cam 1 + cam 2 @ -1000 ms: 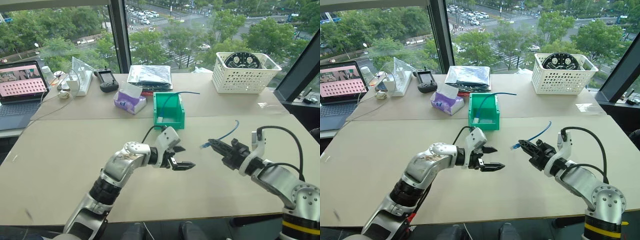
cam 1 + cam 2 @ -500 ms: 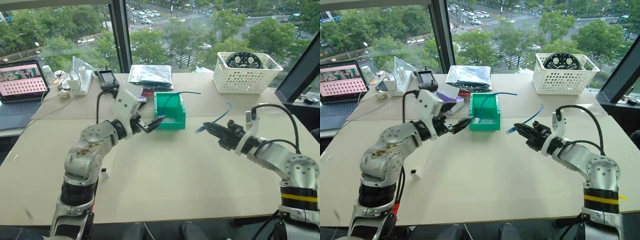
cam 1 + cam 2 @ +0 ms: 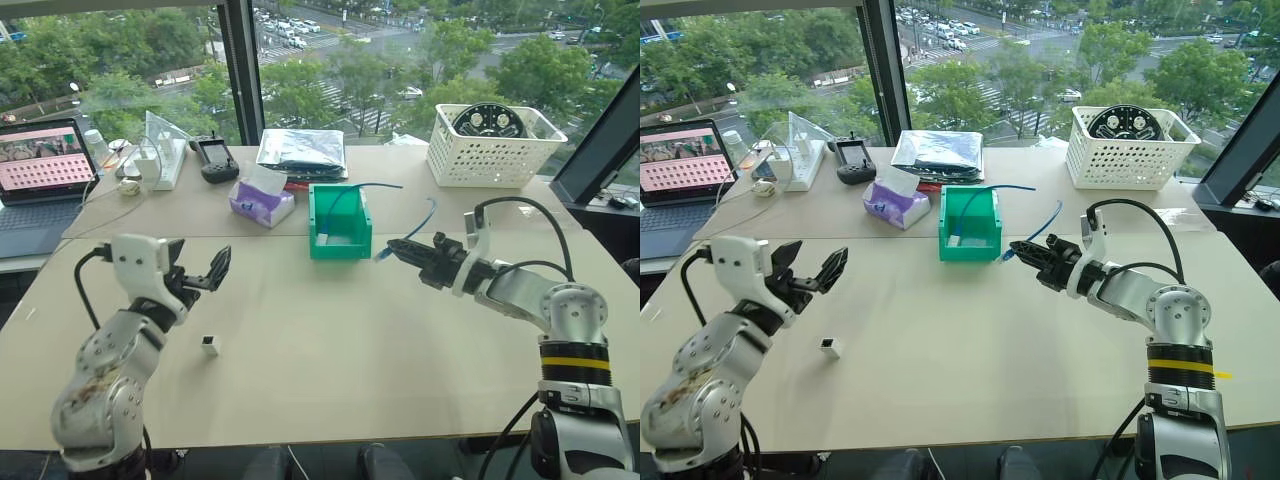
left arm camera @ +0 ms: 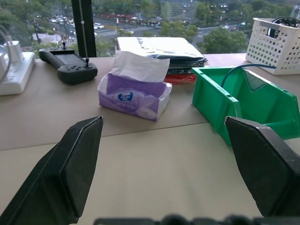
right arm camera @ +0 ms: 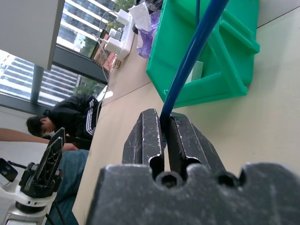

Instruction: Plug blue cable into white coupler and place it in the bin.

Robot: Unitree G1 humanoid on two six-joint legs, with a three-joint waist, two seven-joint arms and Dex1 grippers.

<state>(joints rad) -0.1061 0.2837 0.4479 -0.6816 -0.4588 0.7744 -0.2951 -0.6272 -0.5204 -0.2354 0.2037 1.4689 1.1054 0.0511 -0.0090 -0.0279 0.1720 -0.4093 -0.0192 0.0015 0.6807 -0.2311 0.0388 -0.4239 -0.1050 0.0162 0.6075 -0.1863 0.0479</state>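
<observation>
We are swinging our empty, wide-open left gripper (image 3: 196,274) away leftward, while our right gripper (image 3: 402,249) is clenching the blue cable (image 3: 422,216) beside the bin (image 3: 338,222); the white coupler (image 3: 209,346) is lying on the table (image 3: 330,340).

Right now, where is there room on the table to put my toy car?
Bare table lies between the coupler and the right hand, in front of the bin. The back strip, from laptop to basket, is crowded.

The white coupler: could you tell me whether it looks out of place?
Yes. The white coupler lies loose on the table, apart from both grippers, while the right gripper holds the blue cable near the bin.
</observation>
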